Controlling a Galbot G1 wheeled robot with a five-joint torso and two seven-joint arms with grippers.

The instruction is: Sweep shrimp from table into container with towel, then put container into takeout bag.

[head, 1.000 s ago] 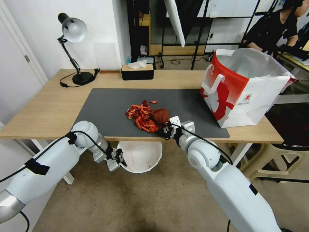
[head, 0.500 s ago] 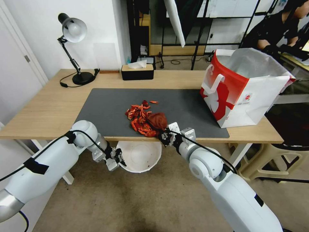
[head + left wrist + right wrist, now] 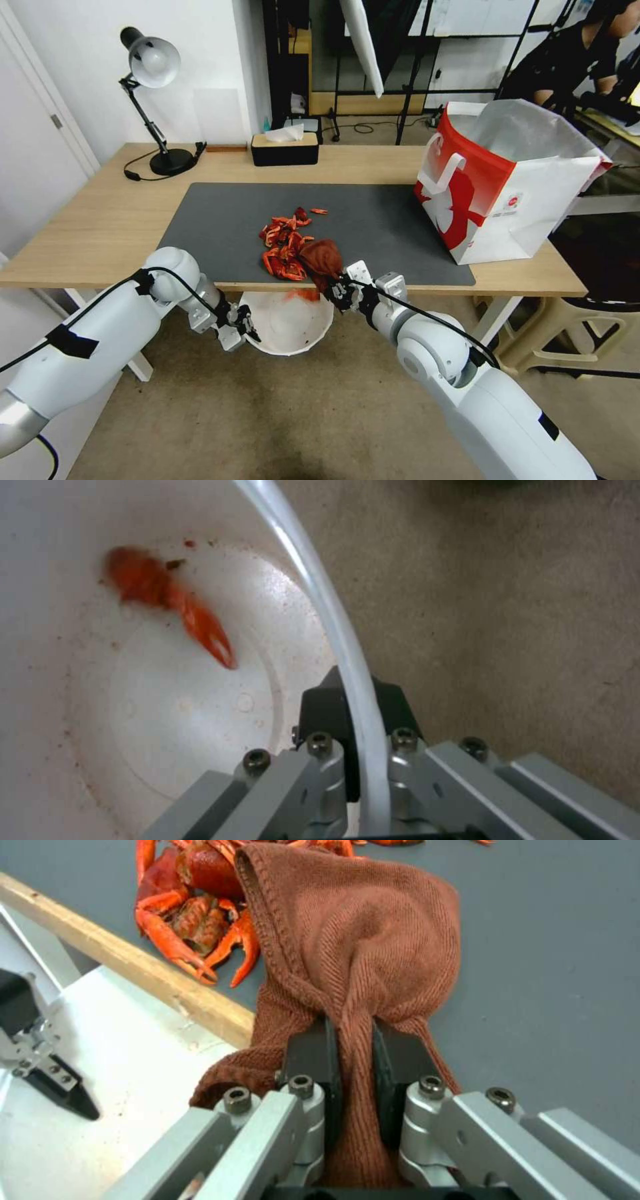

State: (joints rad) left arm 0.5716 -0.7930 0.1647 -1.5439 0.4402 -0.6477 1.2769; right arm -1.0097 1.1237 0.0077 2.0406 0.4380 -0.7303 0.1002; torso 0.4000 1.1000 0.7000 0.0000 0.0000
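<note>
So the right claw [image 3: 338,288] is pinching the brown towel [image 3: 321,257] right at the near edge of the desk [image 3: 100,227]. The shrimp [image 3: 283,248] pile sits on the grey mat at roughly 11 o'clock from that claw, with the towel bunched against its right side. The left claw [image 3: 241,327] is clamped on the rim of the white bowl [image 3: 290,323], holding it just below the desk edge, at about 7 o'clock from the pile. A piece or two is already in the bowl. The rest has to travel toward 6 o'clock, over the edge. The takeout bag [image 3: 497,180] stands on the desk's right end, well apart.
</note>
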